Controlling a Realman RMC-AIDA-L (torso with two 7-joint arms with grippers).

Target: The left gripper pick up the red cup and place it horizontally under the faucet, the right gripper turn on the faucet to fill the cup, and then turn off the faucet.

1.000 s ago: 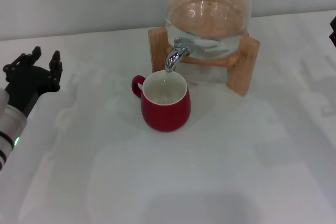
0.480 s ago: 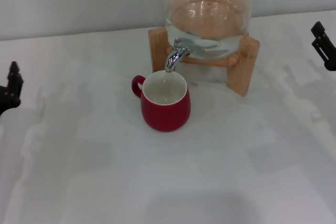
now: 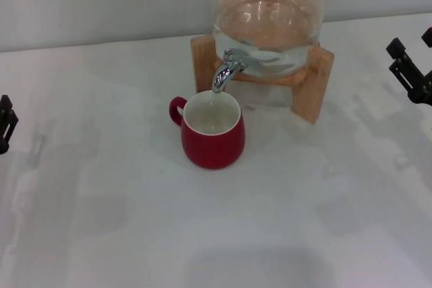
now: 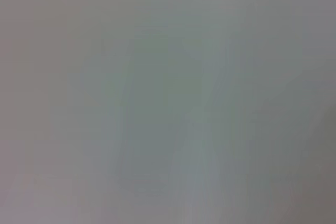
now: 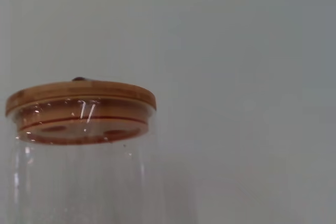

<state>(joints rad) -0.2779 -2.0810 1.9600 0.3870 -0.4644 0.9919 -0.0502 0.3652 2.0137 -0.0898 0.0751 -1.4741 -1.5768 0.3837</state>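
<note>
Under chrome faucet (image 3: 226, 70), glossy rounded red cup (image 3: 212, 131), gripper fingers' state unclear

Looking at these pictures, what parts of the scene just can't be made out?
- Left end effector: head view, cut off by the left edge; only a black tip shows.
- Right end effector: head view, cut by the right edge.
- Left wrist view: only a featureless grey blur.
- Glass dispenser: its top is cut off in the head view; the right wrist view shows its wooden lid.
- Red cup under the faucet: water level unclear.
</note>
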